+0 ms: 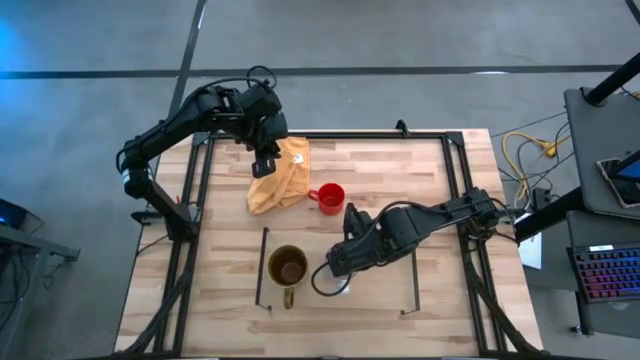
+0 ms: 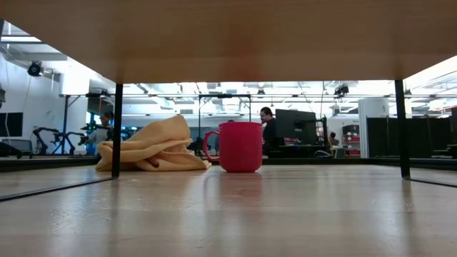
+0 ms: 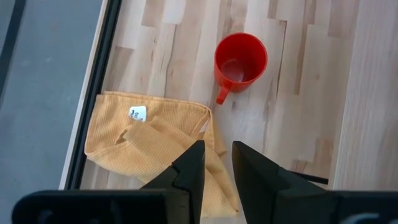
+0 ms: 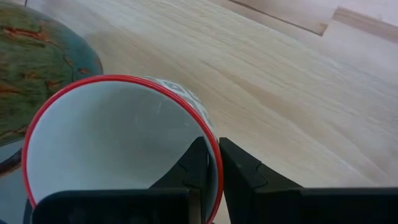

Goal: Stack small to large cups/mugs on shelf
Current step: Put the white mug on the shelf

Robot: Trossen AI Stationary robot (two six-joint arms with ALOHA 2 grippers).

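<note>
Right wrist view: right gripper [image 4: 212, 163] is pinched on the rim of the white mug [image 4: 118, 140], one finger inside the wall, one outside. High view puts it on the shelf [image 1: 380, 290], just beside the olive-brown mug [image 1: 287, 268].

Risks:
- Thin rim pinch: mug could pivot or slip if lifted fast.
- Olive-brown mug is close; a tilted white mug may clip its rim and knock it off the shelf.

Red mug [image 1: 330, 198] sits upright on the table [image 1: 400, 170], off the shelf, near the yellow cloth [image 1: 280, 180]. Left gripper [image 3: 217, 165] hovers over the cloth, fingers narrowly apart, holding nothing.
</note>
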